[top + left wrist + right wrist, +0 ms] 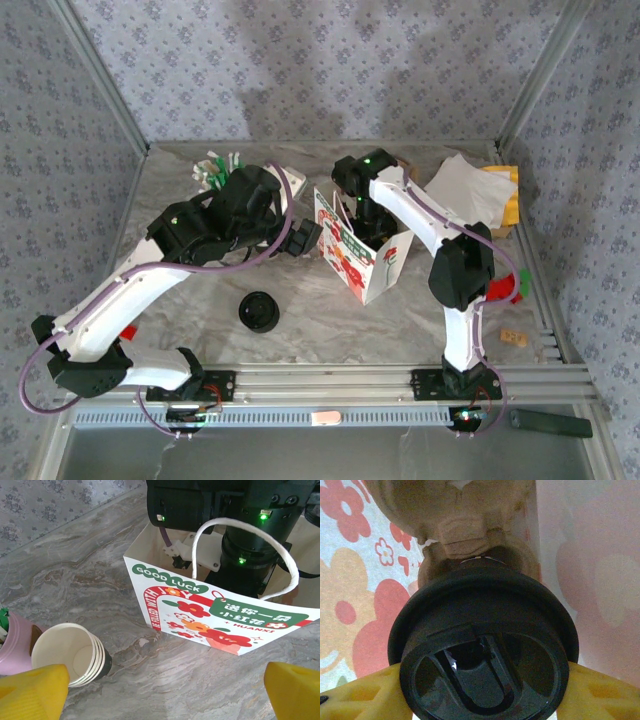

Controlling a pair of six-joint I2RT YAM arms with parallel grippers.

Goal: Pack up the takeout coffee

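The takeout coffee [485, 645] faces the right wrist camera lid-first, a round black lid with the pale cup behind it. My right gripper [482, 697] is shut on it, a yellow finger [360, 700] pressed to each side. Around it are the inner walls of the paper bag [355, 580], with the flower print showing through. From above, the right wrist [362, 205] reaches down into the open top of the white, red and green bag [362, 262]. My left gripper [305, 238] hovers open just left of the bag [225, 615], holding nothing between its yellow fingers [30, 690].
A stack of lidless cups [70, 655] stands upright beside a pink cup [15, 645], left of the bag. A pile of black lids [260, 310] sits on the marble in front. White paper [465, 190] and a red object [505, 288] lie at the right.
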